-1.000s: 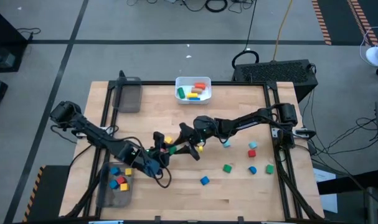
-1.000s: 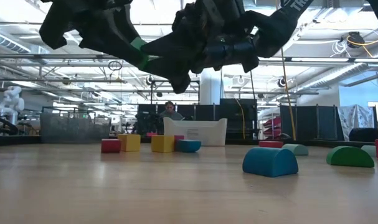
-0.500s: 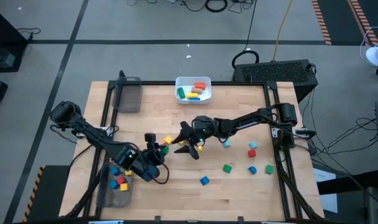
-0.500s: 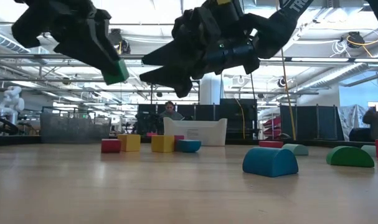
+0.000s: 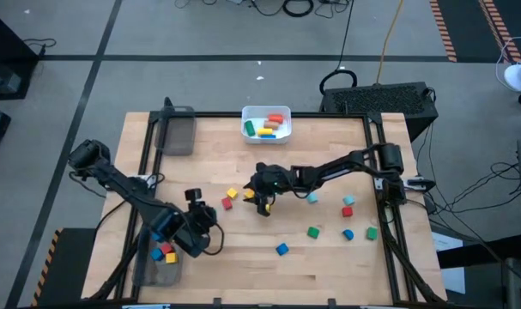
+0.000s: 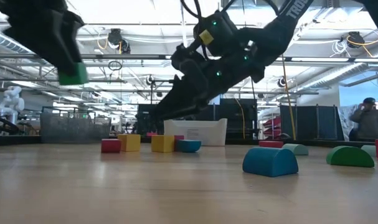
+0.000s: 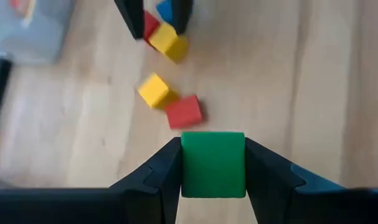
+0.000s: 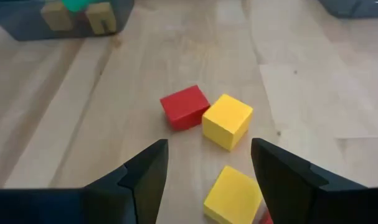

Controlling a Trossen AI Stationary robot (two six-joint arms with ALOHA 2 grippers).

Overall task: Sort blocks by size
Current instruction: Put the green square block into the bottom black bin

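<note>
One green cube (image 7: 212,165) pinched tight in the left gripper (image 7: 212,143), up off the table (image 5: 329,257). Looks like the carrying step: cube picked, not yet dropped. Close beside that gripper, a grey tray (image 5: 145,268) with red, yellow and blue cubes already inside. Next, probably: bring the green cube over the tray, go low, then let go so it does not bounce out. Must clear the tray's wall first.

Just ahead of the left gripper, a red cube (image 8: 184,107) touching a yellow cube (image 8: 226,121), and a second yellow cube (image 8: 232,194) near them. Over these, the right gripper (image 8: 207,149), jaws spread wide and holding nothing. Looks set to come down on one of the yellow ones. Needs one finger on each side, without bumping the red cube. Farther past the right gripper, more loose blocks (image 5: 314,231) waiting on the table.
</note>
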